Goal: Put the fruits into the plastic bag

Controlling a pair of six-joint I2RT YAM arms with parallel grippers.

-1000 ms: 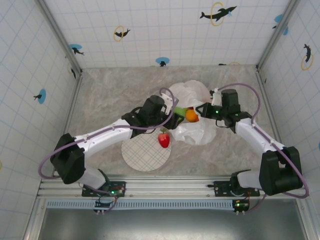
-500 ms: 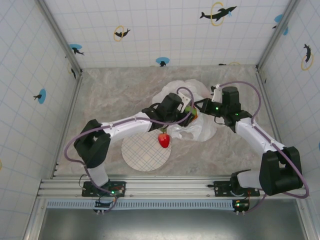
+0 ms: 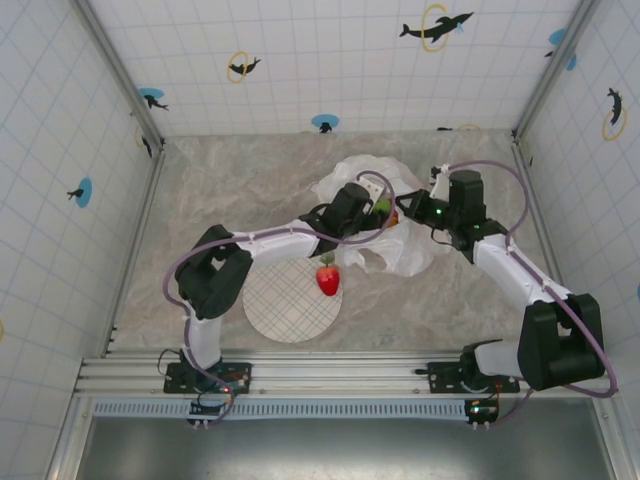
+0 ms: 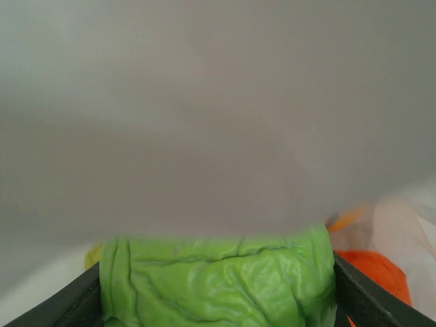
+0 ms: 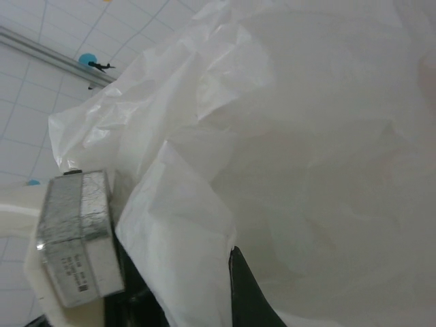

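Observation:
My left gripper [image 3: 379, 211] reaches into the mouth of the white plastic bag [image 3: 405, 250] at mid-table. It grips a wrinkled green fruit [image 4: 218, 272], which sits between the dark fingers [image 4: 368, 300]. Beside it an orange fruit [image 4: 376, 274] lies inside the bag, whose film [image 4: 218, 102] hangs close over the camera. My right gripper [image 3: 404, 213] is shut on a fold of the plastic bag [image 5: 184, 225] and holds its edge up. A red strawberry [image 3: 328, 279] with a green top lies on the round plate's far rim.
The cream grid-pattern plate [image 3: 285, 312] sits near the front edge, between the arm bases. Tiled walls and metal posts [image 3: 150, 190] enclose the marble table on three sides. The left arm's metal block [image 5: 75, 231] shows close beside the bag.
My left arm has swung right and forward, carrying the green fruit into the bag mouth and covering the orange fruit from above. The right gripper has shifted slightly with the bag edge.

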